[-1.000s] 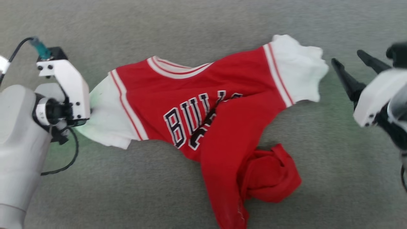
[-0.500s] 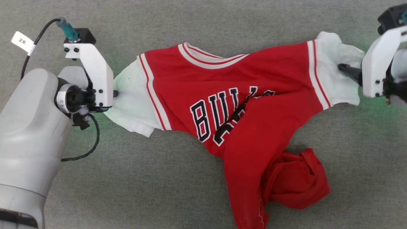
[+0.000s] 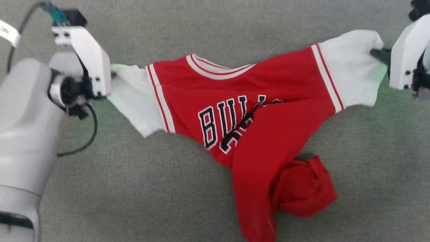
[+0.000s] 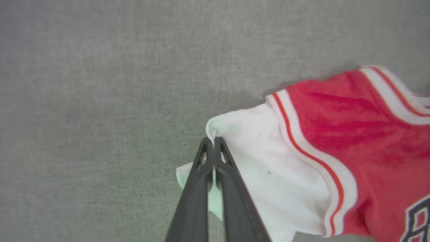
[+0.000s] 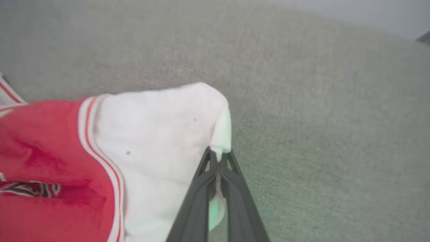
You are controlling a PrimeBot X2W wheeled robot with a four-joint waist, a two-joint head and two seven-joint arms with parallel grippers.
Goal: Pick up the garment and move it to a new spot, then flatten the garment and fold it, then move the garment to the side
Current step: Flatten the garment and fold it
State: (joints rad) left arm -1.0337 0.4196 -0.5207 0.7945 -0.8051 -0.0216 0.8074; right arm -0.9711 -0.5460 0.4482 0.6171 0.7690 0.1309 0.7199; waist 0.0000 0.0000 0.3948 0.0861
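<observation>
Spanning the grey surface (image 3: 168,201) between two claws: one shirt (image 3: 268,87), red, front up, drawn out sideways.

Landmark: the lettering (image 3: 221,124), mid-chest, half covered by a fold (image 3: 268,134).

- left claw (image 4: 213,143): well to the left of the lettering, clenched on the edge of a white sleeve (image 3: 134,97); only a thin pinch of cloth sits between the tips.
- right claw (image 5: 219,156): well to the right of the lettering, clenched on the corner of the other sleeve (image 3: 352,77); likewise a small pinch.
- wad (image 3: 302,191): the shirt's lower part, bunched, lying on the surface below and right of the lettering.

Risks, as judged:

- Either pinch may slip off if the claws pull wider or lift sharply, leaving the shirt swinging from one sleeve.
- The wad may drag or stay twisted on lifting, so the shirt would land creased rather than flat.
- The fold over the lettering may persist under a purely sideways pull.
- A hard pull may strain the sleeve seams.
</observation>
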